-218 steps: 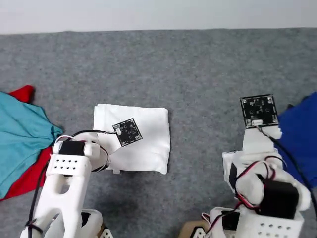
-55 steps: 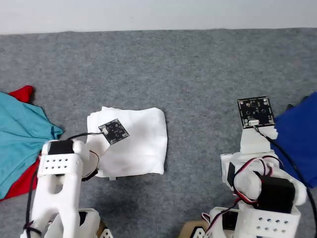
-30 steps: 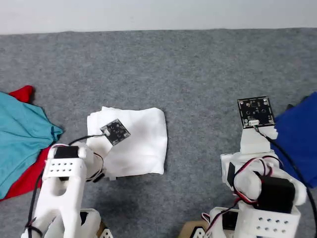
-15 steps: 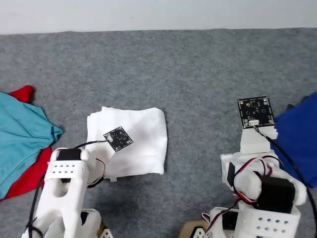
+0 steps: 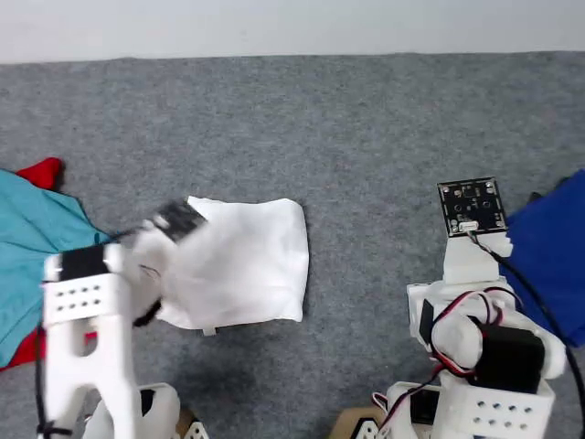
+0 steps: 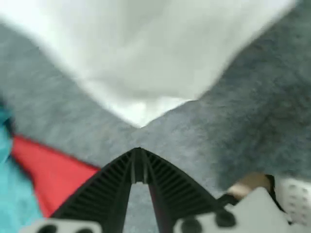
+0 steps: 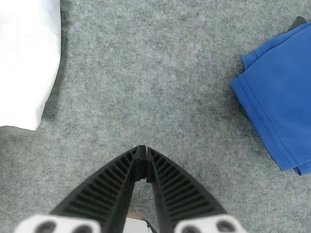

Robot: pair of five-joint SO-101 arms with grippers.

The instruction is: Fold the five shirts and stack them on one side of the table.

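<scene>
High view shows the grey table with a folded white shirt a little toward 8 o'clock from its centre. A loose teal shirt lies at the 9 o'clock edge and a blue shirt, apparently folded, at the 3 o'clock edge. A red shirt lies partly under the teal one.

The left gripper is pinched to a point with nothing in it. It hangs just off a corner of the white shirt, with red and teal cloth close beside. The right gripper is likewise closed and empty, over bare table between the white and blue shirts.

The main risk, I judge, is the left arm's closeness to the white shirt. A sweep with the jaws together could catch that corner and drag the fold open. Reaching for the teal shirt could pull the red one along, since they overlap. Carrying the white shirt toward 3 o'clock by one corner would likely let it unfold.
</scene>
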